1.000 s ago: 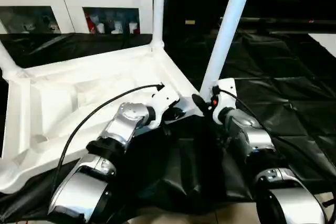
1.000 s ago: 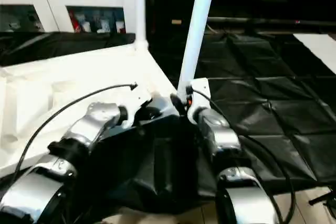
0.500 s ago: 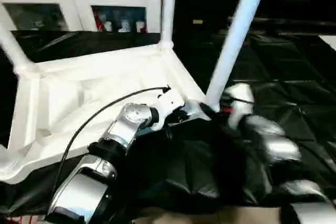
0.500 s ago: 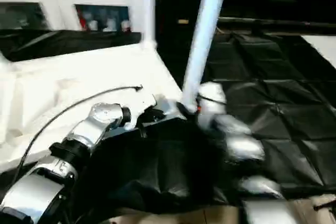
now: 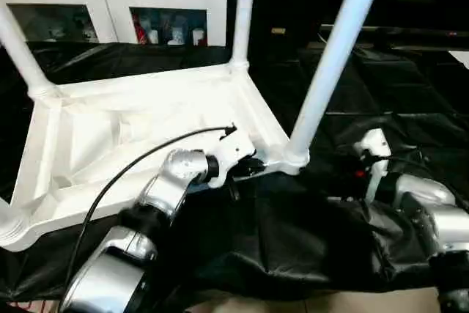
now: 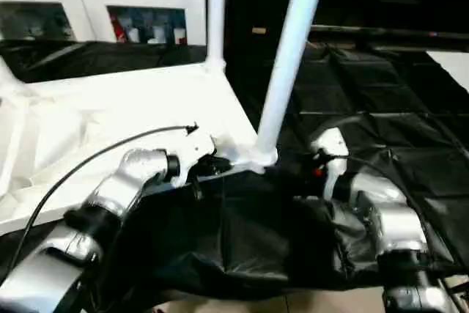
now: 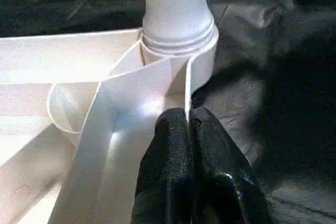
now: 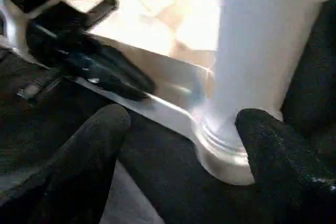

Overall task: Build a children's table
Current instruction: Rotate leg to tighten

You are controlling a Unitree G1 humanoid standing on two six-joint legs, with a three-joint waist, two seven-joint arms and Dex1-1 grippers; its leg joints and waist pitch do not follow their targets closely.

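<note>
The children's table lies upside down on black cloth, its white ribbed top (image 5: 124, 133) facing up. Tube legs stand in its corner sockets: the near right leg (image 5: 333, 60), the far right leg (image 5: 242, 12) and a far left leg (image 5: 18, 49). My left gripper (image 5: 245, 168) is shut on the top's thin rim (image 7: 157, 90), just beside the near right socket (image 7: 178, 45). My right gripper (image 8: 182, 121) is open, a little to the right of that leg's base (image 8: 226, 150) and not touching it. Its fingers (image 8: 100, 135) straddle the line toward the socket.
A white glass-door cabinet (image 5: 110, 5) stands behind the table. Crumpled black cloth (image 5: 293, 240) covers the floor around and under the table, bunched up in front of my arms. A black cable (image 5: 139, 163) loops over my left forearm.
My right gripper has opened off the near right leg and pulled back to the right. The left gripper stays on the rim. The camera has shifted.
</note>
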